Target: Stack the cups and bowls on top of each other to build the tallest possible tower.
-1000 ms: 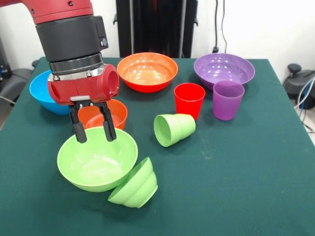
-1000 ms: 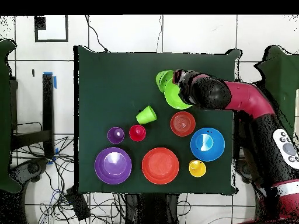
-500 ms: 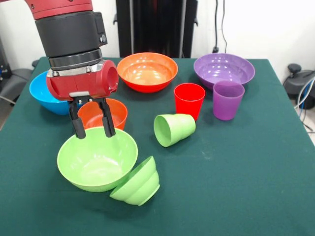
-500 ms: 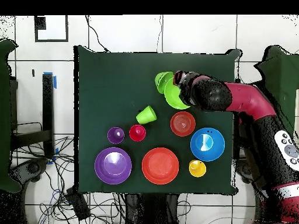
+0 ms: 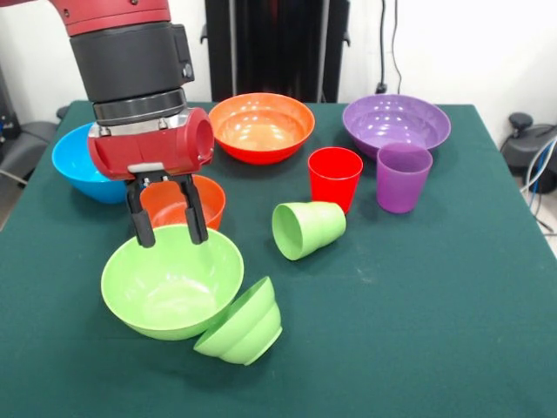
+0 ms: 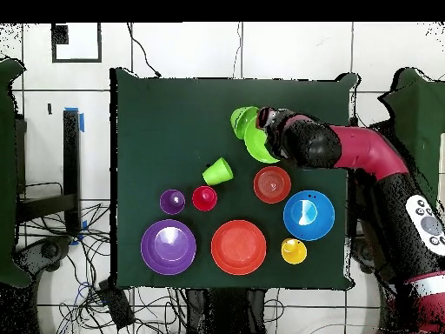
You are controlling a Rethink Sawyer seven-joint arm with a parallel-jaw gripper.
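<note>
Above the far rim of the large light-green bowl, our gripper hangs with its two black fingers parted and nothing between them. At the bowl's five o'clock the small ribbed green bowl leans tipped against its wall. At one o'clock from the gripper sits the small orange-red bowl; at three o'clock the green cup lies on its side, with the red cup and purple cup upright beyond it. No tower stands yet. We judge we are at the very first pick; next we must settle on the rim, or reach for a piece to set inside this base.
</note>
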